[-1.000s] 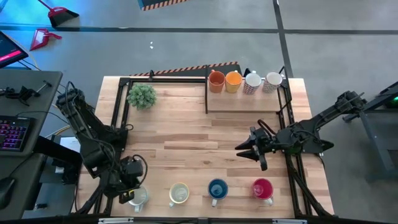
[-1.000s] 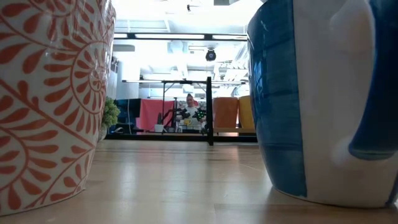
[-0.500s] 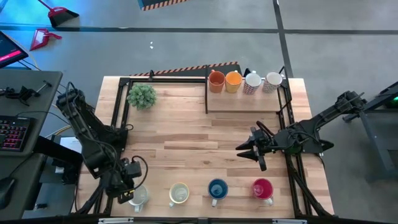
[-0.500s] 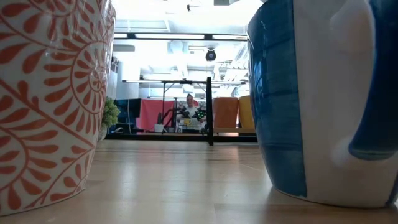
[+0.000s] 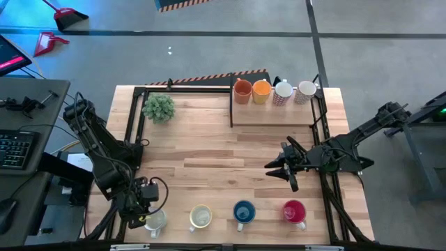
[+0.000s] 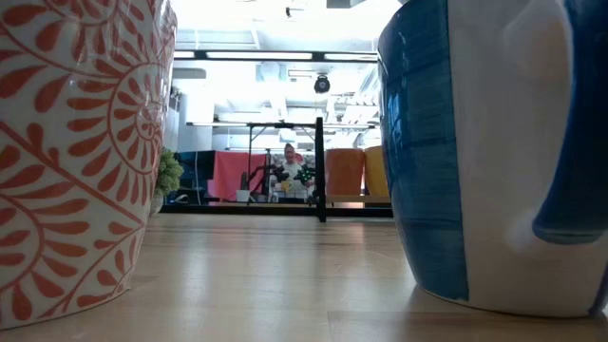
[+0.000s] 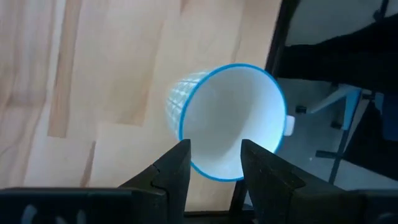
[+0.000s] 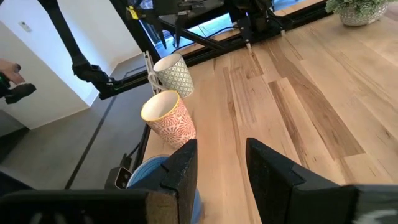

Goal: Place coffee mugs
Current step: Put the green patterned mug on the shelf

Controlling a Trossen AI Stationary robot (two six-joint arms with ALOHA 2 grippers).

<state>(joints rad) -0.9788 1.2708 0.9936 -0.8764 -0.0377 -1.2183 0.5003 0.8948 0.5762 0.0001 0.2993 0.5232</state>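
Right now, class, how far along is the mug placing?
Done: the shelf holds four mugs. In hand: the left gripper, open, is at the white mug; the right gripper hovers open. Probably left: the four front-row mugs.

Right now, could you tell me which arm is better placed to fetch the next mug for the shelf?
Left. The right gripper hangs open mid-table, nearer the shelf mugs; the left gripper is at the near-left mug.
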